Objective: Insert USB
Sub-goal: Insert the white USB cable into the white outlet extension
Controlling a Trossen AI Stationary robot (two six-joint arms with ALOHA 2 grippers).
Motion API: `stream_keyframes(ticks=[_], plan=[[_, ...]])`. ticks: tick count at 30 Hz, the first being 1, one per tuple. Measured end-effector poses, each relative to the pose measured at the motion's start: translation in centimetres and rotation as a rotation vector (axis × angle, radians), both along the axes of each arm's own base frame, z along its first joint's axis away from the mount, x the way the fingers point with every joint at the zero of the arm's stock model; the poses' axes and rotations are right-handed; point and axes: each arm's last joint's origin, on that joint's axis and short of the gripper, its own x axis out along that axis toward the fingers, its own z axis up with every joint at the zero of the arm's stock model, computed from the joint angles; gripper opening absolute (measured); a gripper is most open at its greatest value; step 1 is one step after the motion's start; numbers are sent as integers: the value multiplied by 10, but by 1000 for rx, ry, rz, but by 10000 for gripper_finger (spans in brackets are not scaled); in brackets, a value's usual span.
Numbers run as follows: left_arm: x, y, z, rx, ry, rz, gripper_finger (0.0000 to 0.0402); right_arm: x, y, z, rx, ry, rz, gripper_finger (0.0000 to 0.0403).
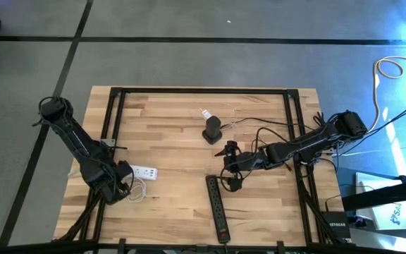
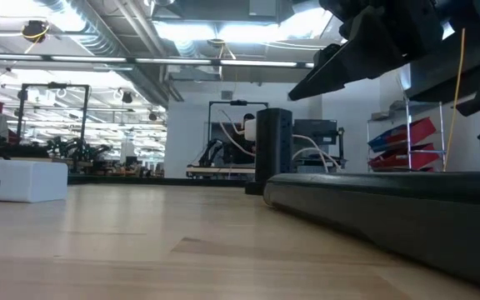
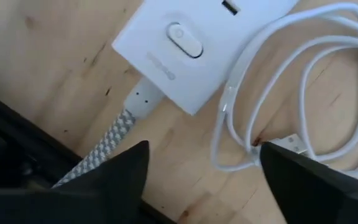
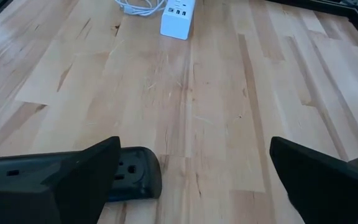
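Near the table's [image 1: 189, 204] left edge, the left gripper [image 3: 204, 165] hovers spread over the coiled white USB cable [image 3: 278, 93] beside the white charging hub [image 1: 144, 172]. Bare wood separates it from the right gripper [image 1: 225, 168], released above the black power strip [image 1: 217, 208].

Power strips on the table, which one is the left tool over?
The white strip, the short one with the coiled white cable beside it. The left tool hangs open above its end. The long black strip lies by the right arm.

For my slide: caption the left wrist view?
Open left gripper above coiled white USB cable beside white power hub.
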Motion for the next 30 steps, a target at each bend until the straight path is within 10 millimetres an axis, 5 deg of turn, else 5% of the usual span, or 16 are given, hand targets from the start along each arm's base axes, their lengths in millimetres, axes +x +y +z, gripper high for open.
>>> stream_keyframes(ticks=[11, 30], plan=[[1, 1, 0, 25, -31, -13, 108, 0, 0, 0, -3, 0, 2, 395], [3, 0, 1, 39, -66, -51, 3, 0, 0, 0, -9, -2, -6, 395]])
